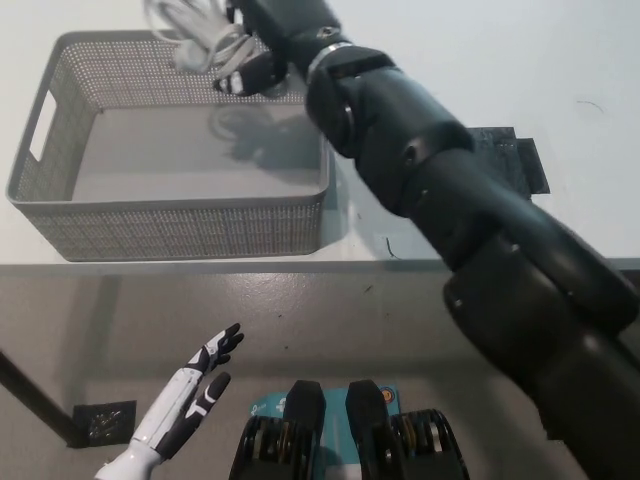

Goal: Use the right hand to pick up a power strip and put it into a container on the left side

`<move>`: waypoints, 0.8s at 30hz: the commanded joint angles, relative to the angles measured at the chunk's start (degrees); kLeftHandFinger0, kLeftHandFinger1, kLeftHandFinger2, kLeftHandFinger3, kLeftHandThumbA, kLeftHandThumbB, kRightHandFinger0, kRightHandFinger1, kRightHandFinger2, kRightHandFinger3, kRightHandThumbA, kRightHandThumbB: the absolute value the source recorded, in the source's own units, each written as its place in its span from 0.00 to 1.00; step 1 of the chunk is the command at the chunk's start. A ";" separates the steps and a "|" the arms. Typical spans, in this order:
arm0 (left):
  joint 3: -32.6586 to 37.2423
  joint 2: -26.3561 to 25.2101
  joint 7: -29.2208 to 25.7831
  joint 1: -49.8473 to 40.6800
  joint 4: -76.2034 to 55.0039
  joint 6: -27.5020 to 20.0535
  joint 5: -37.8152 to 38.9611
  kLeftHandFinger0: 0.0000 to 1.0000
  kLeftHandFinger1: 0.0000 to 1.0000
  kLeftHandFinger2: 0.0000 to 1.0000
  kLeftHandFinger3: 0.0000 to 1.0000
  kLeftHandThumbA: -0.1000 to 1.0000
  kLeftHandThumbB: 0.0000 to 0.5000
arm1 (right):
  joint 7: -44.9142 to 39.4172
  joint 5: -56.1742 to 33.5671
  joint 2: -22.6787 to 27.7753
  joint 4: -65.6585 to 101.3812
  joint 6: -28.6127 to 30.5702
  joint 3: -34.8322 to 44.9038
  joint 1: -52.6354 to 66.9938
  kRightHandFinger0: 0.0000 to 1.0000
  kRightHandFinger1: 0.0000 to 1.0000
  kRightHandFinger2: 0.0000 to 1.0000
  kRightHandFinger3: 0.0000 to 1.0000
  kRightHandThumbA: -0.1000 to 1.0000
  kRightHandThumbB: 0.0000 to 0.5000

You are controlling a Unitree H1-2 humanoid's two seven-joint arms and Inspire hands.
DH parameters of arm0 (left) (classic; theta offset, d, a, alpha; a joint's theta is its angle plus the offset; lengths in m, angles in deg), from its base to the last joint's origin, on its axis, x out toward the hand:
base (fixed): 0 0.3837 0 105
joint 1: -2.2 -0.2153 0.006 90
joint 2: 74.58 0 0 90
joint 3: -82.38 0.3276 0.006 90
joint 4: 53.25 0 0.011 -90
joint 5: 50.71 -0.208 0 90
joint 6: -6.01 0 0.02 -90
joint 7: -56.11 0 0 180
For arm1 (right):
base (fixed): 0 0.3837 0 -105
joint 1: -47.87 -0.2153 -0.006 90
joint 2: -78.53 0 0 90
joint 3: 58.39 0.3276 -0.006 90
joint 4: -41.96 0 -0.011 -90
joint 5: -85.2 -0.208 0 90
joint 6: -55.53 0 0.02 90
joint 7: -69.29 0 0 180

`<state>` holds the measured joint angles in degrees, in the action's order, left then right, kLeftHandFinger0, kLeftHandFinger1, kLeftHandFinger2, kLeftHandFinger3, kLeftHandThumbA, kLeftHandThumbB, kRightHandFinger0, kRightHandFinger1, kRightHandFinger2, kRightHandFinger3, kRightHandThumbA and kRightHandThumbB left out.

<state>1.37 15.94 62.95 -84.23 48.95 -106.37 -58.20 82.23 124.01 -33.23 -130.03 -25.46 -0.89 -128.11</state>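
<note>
One grey perforated basket [60,215] stood on the white tabletop [470,60], at its left side, with a slot handle in its near-left end wall; its floor was bare. Over the basket's far rim, near the far right corner, the black right robot hand [258,40] was closed on one white power strip [195,35], which came with a bundle of looped white cable (the strip's own body was hard to separate from the loops at this angle). The bundle hung in the air above the far part of the basket, clear of the floor, and a soft shadow of it lay on the basket floor just below. The black arm ran from the lower right of the view diagonally up across the tabletop to that spot, covering much of the right side.

One dark square patch [510,160] lay flat on the tabletop to the right of the basket, partly hidden by the arm.

The white left robot hand [195,385] rested low at the lower left, below the tabletop's front edge and over the floor, holding nothing, its fingers stretched out and slightly spread.

On the floor beneath, one small dark patch [100,418] sat by a black table leg [30,395].
</note>
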 commanded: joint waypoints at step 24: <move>2.55 -1.65 4.22 2.79 -3.04 0.27 -1.91 1.00 1.00 1.00 1.00 1.00 0.52 | -5.73 1.20 -13.07 0.71 -0.90 -1.81 -25.12 1.00 1.00 1.00 1.00 1.00 0.98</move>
<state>2.62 15.93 64.13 -83.46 48.90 -106.28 -58.75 81.84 124.89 -42.14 -131.22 -25.44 -1.66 -137.50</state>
